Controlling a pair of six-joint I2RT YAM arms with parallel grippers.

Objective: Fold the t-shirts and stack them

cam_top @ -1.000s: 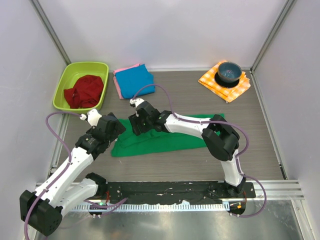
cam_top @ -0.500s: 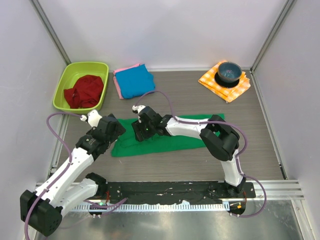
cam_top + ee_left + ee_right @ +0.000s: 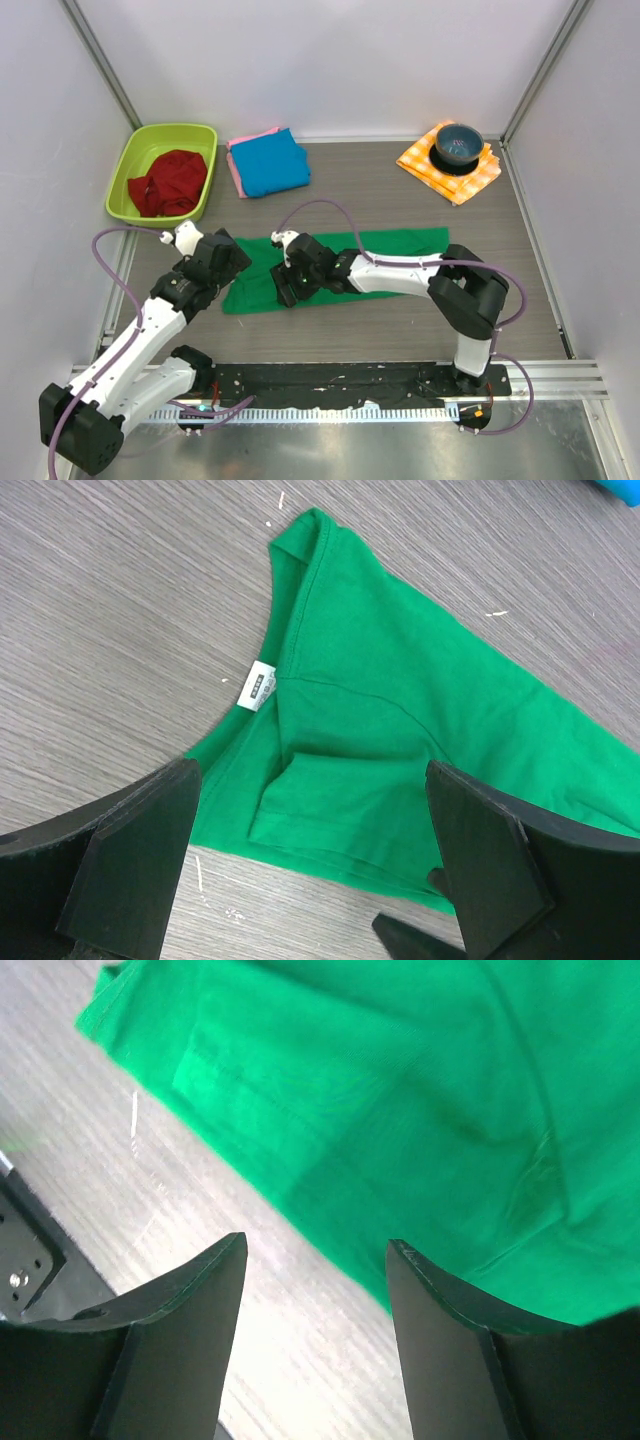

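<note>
Garment inspected, the green t-shirt [image 3: 400, 245], lies as a folded band on the table [image 3: 400, 190], long axis parallel to the near edge, collar toward the left edge; left gripper [image 3: 312, 775] and right gripper [image 3: 315, 1245] hover above it, jaws wide apart, holding nothing.

Top external: fixed, high behind the arm bases, looking down over the whole table [image 3: 380, 190]; left wrist: close, angled down between its own fingers [image 3: 130, 860] onto the green t-shirt [image 3: 400, 700] collar end; right wrist: nearer yet, over the shirt's edge; all three share that shirt.
</note>
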